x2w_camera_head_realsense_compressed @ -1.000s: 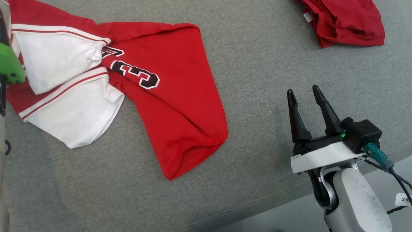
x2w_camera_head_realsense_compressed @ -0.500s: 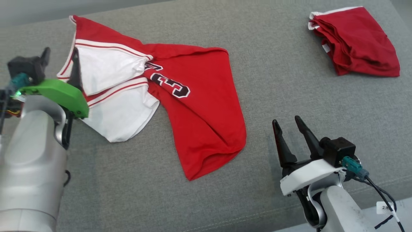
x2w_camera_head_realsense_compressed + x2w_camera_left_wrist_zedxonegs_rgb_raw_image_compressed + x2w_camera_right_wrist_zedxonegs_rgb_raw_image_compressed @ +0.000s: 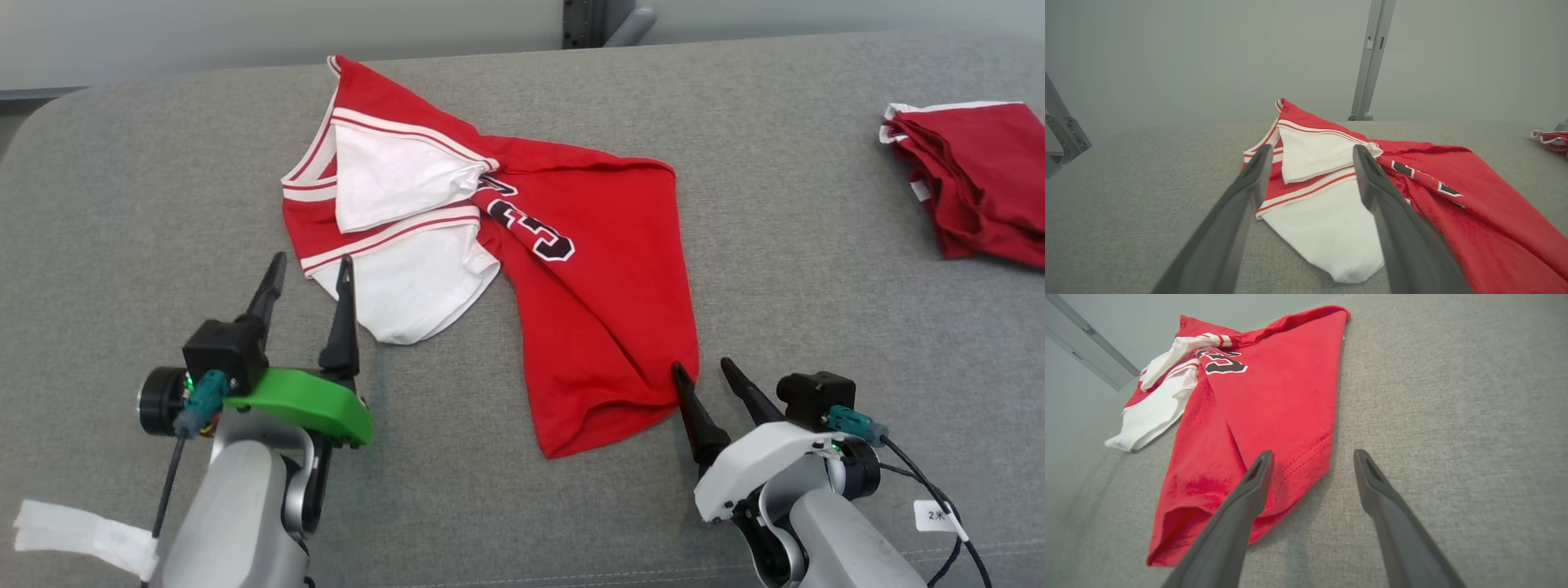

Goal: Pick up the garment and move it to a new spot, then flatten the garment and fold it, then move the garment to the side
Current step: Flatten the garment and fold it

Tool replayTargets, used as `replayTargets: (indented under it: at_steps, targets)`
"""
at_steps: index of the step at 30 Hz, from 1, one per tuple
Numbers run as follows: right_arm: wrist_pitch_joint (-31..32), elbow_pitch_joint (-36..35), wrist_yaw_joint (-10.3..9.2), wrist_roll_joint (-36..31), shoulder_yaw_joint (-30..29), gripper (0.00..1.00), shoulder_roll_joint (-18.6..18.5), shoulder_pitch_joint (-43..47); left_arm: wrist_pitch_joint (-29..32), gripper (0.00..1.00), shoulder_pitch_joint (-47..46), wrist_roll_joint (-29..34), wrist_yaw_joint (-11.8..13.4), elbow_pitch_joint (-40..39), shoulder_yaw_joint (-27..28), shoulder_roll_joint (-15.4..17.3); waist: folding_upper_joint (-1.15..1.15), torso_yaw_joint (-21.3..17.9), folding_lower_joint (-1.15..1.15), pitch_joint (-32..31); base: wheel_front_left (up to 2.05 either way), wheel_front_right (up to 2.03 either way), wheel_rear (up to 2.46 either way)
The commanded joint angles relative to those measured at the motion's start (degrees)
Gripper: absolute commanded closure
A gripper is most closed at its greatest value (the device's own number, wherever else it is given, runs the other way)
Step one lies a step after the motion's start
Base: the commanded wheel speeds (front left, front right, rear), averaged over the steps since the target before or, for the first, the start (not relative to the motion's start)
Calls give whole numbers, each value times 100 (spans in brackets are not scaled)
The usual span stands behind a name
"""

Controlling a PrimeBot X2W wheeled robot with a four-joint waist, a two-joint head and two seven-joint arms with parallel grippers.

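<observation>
Right gripper (image 3: 700, 365), spread wide like left gripper (image 3: 313, 259), now seemingly touches garment (image 3: 604, 286) hem.

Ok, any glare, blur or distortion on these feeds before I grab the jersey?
Head view: soft even light, no glare, jersey sharp. Left wrist view: left gripper looms soft-edged, jersey beyond clear. Right wrist view: wide-angle stretch, right gripper casts a faint shadow on the grey cushion.

A black numeral 3 (image 3: 545, 238) stands on the red jersey (image 3: 612, 327).
</observation>
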Motion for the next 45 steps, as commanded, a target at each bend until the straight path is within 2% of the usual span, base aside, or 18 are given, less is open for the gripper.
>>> replayTargets:
  at_steps: [1, 7, 8, 9, 11, 12, 17, 21, 28, 33, 40, 41, 42, 43, 44, 45]
  targets:
    - [-18, 332, -9, 77, 18, 0, -18, -167, -18, 0, 342, 50, 94, -356, 0, -102, 56, 236, 0, -19, 0, 0, 0]
    - [-36, 1023, -9, 200, 162, 0, -17, -395, -17, 0, 881, 5, 212, -946, -14, -260, 56, 393, 0, -41, 0, 0, 0]
    - [-57, 1113, -9, 229, 201, 4, -17, -427, -17, 0, 962, -4, 244, -1029, -10, -278, 56, 414, 0, -50, 0, 0, 0]
    - [-73, 1187, -9, 259, 236, 45, -14, -460, -18, 0, 1046, -18, 266, -1101, -3, -299, 56, 431, 0, -61, 0, 0, 0]
    - [-135, 1277, -9, 288, 291, 85, -12, -560, -18, 0, 1187, -31, 312, -1206, -4, -327, 56, 455, 0, -73, 0, 0, 0]
    - [-168, 1321, -9, 288, 286, 100, -13, -615, -17, 0, 1236, -28, 338, -1243, -9, -336, 56, 466, 0, -77, 0, 0, 0]
    - [-275, 1504, -9, -14, 25, 100, -27, -930, -17, 0, 1384, -15, 399, -1349, -28, -359, 56, 498, 0, -78, 0, 0, 0]
    - [-294, 1659, -9, -567, -503, 100, -59, -1251, -18, 0, 1401, -24, 415, -1397, -44, -375, 56, 530, 0, -40, 0, 0, 0]
    - [-59, 1840, -10, -1417, -1201, 100, -642, -1891, -18, 0, 1318, -57, 393, -1451, -98, -397, 56, 626, 0, 133, 0, 0, 0]
    - [236, 2151, -10, -1593, -1298, 100, -1051, -2369, -18, 0, 1193, -71, 370, -1445, -166, -405, 56, 718, 0, 279, 0, 0, 0]
    - [198, 2666, -10, -1736, -1185, 100, -1298, -2917, -19, 0, 1094, -103, 360, -1396, -319, -412, 56, 798, 0, 382, 0, 0, 0]
    - [157, 2720, -10, -1759, -1139, 90, -1325, -2992, -19, 0, 1089, -118, 364, -1393, -353, -412, 56, 797, 0, 388, 0, 0, 0]
    - [116, 2778, -10, -1782, -1108, 65, -1352, -3054, -18, 0, 1084, -134, 364, -1382, -391, -412, 56, 791, 0, 392, 0, 0, 0]
    - [67, 2825, -10, -1815, -1067, 27, -1367, -3110, -18, 0, 1072, -157, 366, -1373, -435, -412, 56, 782, 0, 394, 0, 0, 0]
    - [16, 2869, -10, -1829, -1043, 0, -1377, -3171, -19, 0, 1060, -182, 376, -1365, -471, -412, 56, 769, 0, 395, 0, 0, 0]
    - [-29, 2912, -10, -1835, -1018, 0, -1386, -3225, -18, 0, 1052, -193, 385, -1349, -508, -412, 56, 752, 0, 393, 0, 0, 0]
